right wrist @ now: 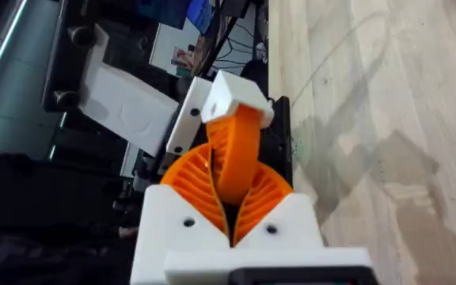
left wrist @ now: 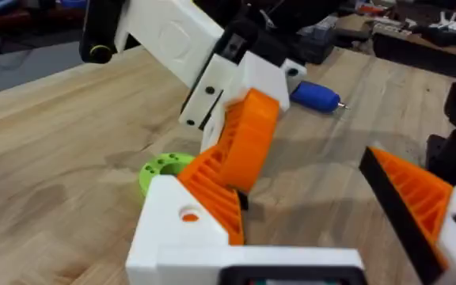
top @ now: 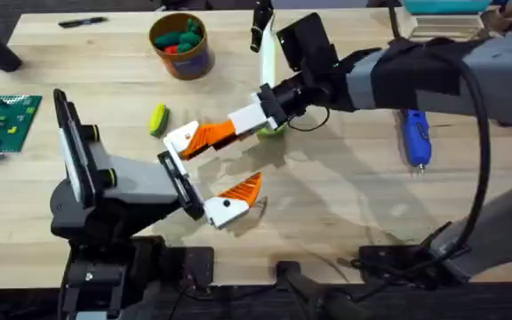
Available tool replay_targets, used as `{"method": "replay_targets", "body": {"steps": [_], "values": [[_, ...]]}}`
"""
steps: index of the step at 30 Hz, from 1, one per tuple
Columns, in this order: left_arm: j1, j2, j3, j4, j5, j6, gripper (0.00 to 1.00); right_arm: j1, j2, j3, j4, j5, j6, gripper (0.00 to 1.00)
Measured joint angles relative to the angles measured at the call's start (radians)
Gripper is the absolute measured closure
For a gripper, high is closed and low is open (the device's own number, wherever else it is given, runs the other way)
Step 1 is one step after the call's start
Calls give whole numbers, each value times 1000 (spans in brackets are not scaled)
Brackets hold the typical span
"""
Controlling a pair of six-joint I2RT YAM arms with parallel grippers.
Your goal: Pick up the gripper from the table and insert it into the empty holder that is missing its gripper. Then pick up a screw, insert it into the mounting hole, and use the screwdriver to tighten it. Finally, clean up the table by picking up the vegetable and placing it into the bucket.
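A light wooden counter [top: 345,204] seen from above, with two robot arms meeting near its middle. The right gripper [top: 204,139] reaches in from the right edge; in the right wrist view its two orange ribbed fingers [right wrist: 188,186] are pressed together on the gripper [right wrist: 236,158], a small orange ribbed wedge standing upright between them. That wedge meets the holder [top: 181,136], the white angular finger base on the left arm's far-side jaw, and in the left wrist view it leans against the top of that base [left wrist: 172,229]. The left gripper [top: 210,178] comes up from the lower left with its fingers spread wide apart — the near one [top: 240,188] carries its own orange pad and grips nothing. Just behind the meeting point lies a green round disc [top: 271,131], partly hidden under the right arm. The vegetable [top: 156,119], a yellow-green oblong, lies on the counter to the left of the grippers. The bucket [top: 181,44] stands near the far edge, orange with a dark blue band, holding green and red toy pieces. The screwdriver [top: 415,138] — bright blue — lies well to the right, partly under the right arm.
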Motion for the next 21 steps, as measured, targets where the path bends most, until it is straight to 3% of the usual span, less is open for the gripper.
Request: {"method": "replay_targets", "body": {"steps": [21], "values": [[14, 9, 0, -3, -1, -48, 15, 21, 0, 0, 20, 87, 104, 996]]}}
